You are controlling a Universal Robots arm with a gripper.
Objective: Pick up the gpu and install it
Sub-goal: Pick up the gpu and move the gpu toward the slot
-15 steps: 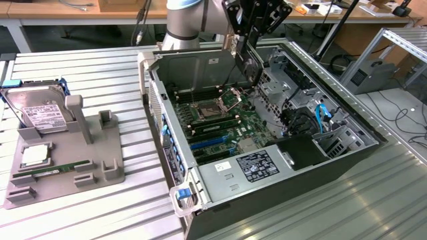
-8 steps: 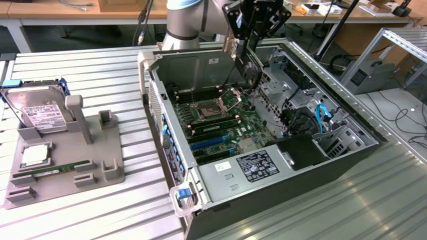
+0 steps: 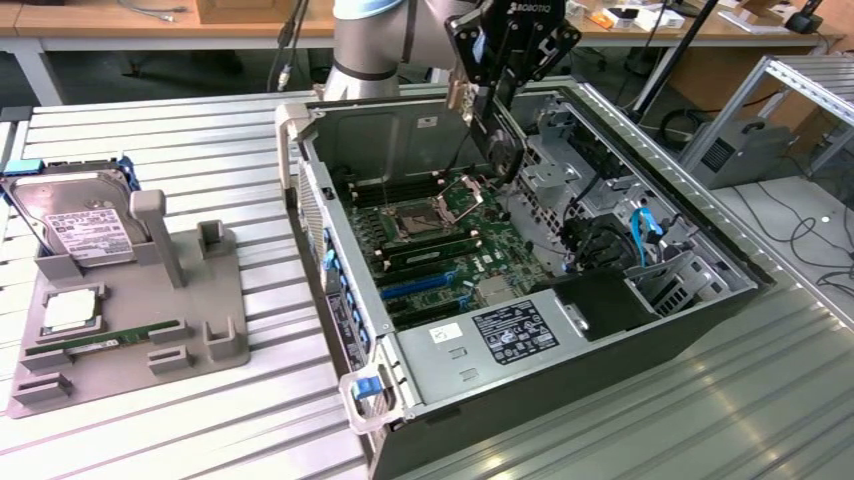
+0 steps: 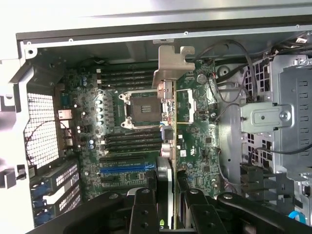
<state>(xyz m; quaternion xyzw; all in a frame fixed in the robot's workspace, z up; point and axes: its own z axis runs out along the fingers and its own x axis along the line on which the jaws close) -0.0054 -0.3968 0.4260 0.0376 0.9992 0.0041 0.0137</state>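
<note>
the gpu (image 3: 494, 140) is a thin, flat card. we think it is light and stiff but easy to break, with tiny parts on its face. so we think it is best held by its flat sides near one edge, not by the little parts. it stands on its edge in the air, just above the green board (image 3: 441, 235) inside the open computer case (image 3: 601, 400). the gripper (image 3: 483, 95) sits on top of it. in the wrist view the card runs between the two black fingers (image 4: 142, 207), one on each side, and they are pressed onto it. its silver end plate (image 4: 173, 61) sticks out far from the fingers. we think it is not in a slot yet.
</note>
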